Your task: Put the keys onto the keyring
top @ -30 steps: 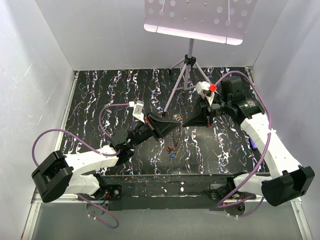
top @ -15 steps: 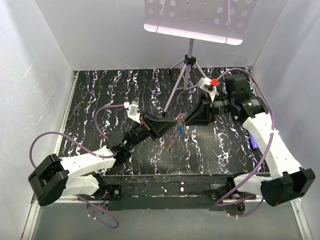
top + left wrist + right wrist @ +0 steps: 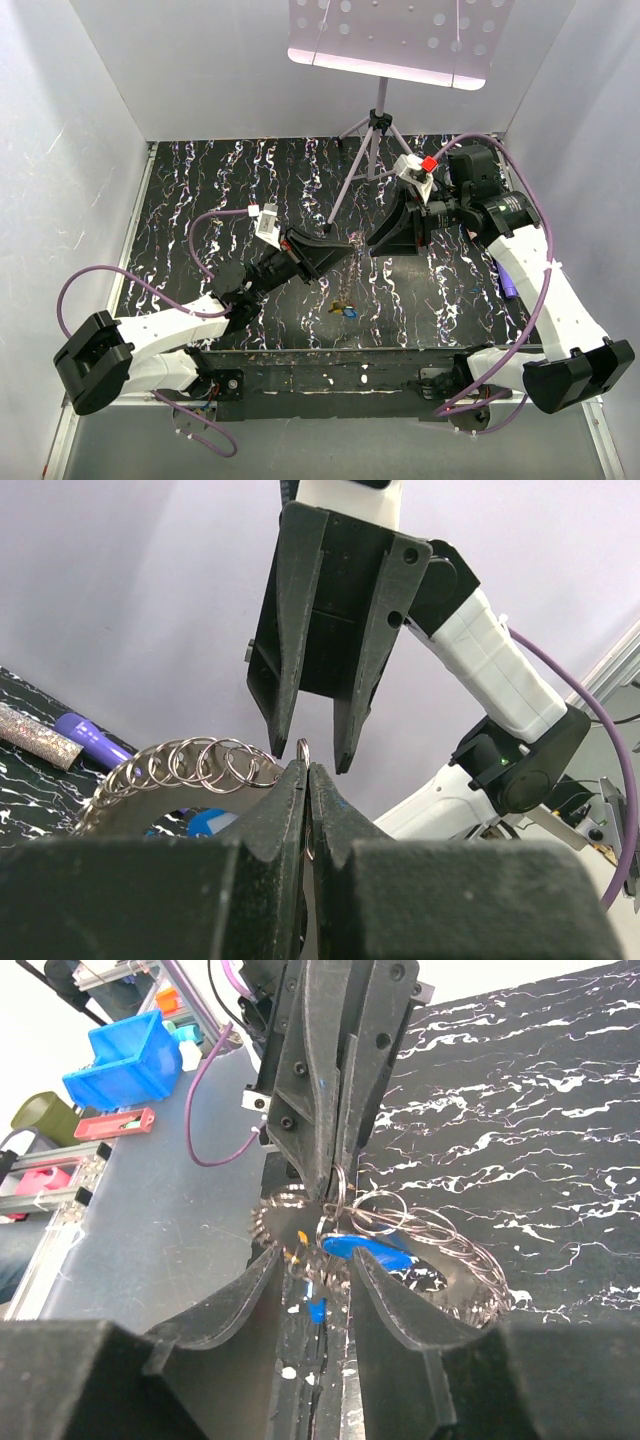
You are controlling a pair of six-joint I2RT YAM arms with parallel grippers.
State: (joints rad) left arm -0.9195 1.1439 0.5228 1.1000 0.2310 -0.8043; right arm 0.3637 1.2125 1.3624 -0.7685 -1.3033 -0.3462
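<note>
Black marbled surface (image 3: 200,200) w/ white & purple streaks is filling the floor of a booth. Plain white walls (image 3: 90,150) are closing it in on three sides. A tripod stand (image 3: 372,130) w/ a perforated plate is standing at the back centre. Right wrist view is also catching a blue bin (image 3: 120,1060) outside the booth.

Vs 1 sec ago: the right hand (image 3: 373,247) was meeting the left tips. Now its fingers are standing apart and it's sitting just clear of them, w/ a gap btwn the two. The keys (image 3: 343,308) are showing lower in the top view, and the left arm is sitting slightly further left.

The left hand (image 3: 349,244), fingers together, is pinching one small split loop of the keyring (image 3: 190,772). The keyring is hanging at its tips, up off the surface, btwn both hands. A blue-headed key (image 3: 365,1250) is dangling among the loops.

Counts: 2 arms, 2 hands, 1 keyring, 1 blue-headed key clearly seen (other heads too small to count), 1 purple pen (image 3: 507,283), 1 glitter tube (image 3: 40,738), 1 stand, 1 bin.
</note>
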